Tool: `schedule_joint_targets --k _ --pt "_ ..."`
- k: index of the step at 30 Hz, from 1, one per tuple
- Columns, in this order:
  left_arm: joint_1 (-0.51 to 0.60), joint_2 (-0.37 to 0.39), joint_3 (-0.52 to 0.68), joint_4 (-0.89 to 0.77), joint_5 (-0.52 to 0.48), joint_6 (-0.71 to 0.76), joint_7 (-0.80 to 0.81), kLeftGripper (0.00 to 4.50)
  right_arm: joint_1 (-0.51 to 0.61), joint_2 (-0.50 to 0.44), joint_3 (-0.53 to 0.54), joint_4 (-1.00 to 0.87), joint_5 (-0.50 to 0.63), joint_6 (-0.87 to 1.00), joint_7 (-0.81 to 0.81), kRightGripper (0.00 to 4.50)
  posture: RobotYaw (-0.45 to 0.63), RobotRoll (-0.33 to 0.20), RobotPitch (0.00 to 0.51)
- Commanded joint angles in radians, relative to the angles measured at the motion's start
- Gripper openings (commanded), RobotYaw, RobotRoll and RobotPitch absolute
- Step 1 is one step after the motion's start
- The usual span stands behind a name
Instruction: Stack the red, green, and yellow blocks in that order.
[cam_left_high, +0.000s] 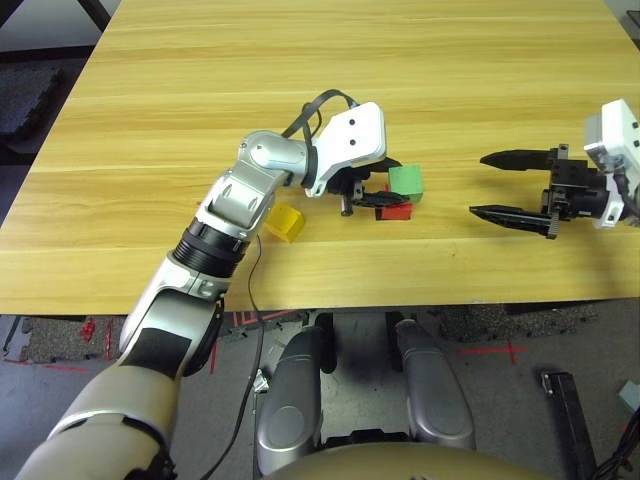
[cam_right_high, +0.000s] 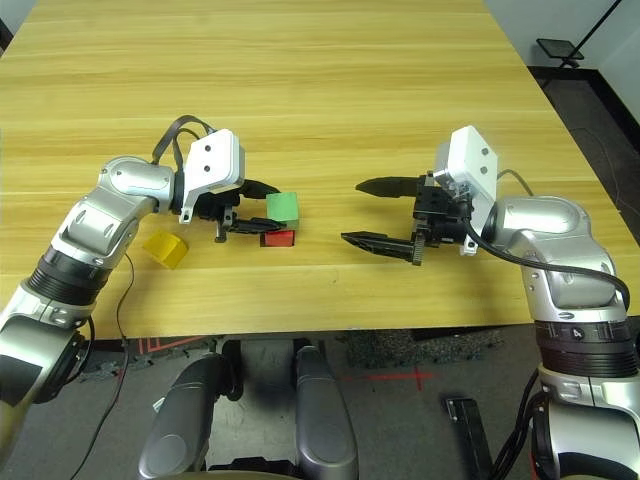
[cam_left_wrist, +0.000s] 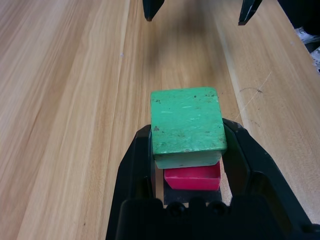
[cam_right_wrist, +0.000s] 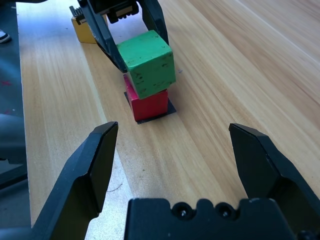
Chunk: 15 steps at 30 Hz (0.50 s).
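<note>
Green block (cam_left_wrist: 188, 120) is clamped in left claw (cam_left_high: 404, 182), directly above red block (cam_left_high: 396, 212); contact unclear. Next, probably: square up, release. Yellow block (cam_left_high: 285, 222) lies at 8 o'clock from left claw, nearer than right claw (cam_right_high: 350, 211), wide open, empty.

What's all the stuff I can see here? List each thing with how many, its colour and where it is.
green block: one, green, between the left hand's fingers, at the red block's top
red block: one, red, on the black patch
yellow block: one, yellow, on the table, beside the left arm
black patch: one, black, under the red block
table: one, light wood, under everything
left hand: one, black fingers, closed on the green block
right hand: one, black fingers, open above the table
arms: two, silver and black
</note>
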Motion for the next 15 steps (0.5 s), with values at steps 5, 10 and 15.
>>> schedule_joint_targets --k 5,10,15 --pt "0.006 -0.008 -0.009 -0.017 0.000 0.011 -0.015 2.00 0.004 0.011 0.008 0.010 -0.010 -0.020 -0.004 4.50 0.17 0.066 0.298" --pt "0.007 -0.007 -0.014 -0.010 0.007 0.006 -0.021 2.00 0.016 0.019 0.007 0.004 -0.011 -0.025 -0.011 4.50 0.17 0.066 0.297" --pt "0.016 0.003 -0.015 -0.009 0.012 0.003 -0.031 2.00 0.022 0.021 0.010 -0.001 -0.011 -0.026 -0.012 4.50 0.17 0.064 0.296"
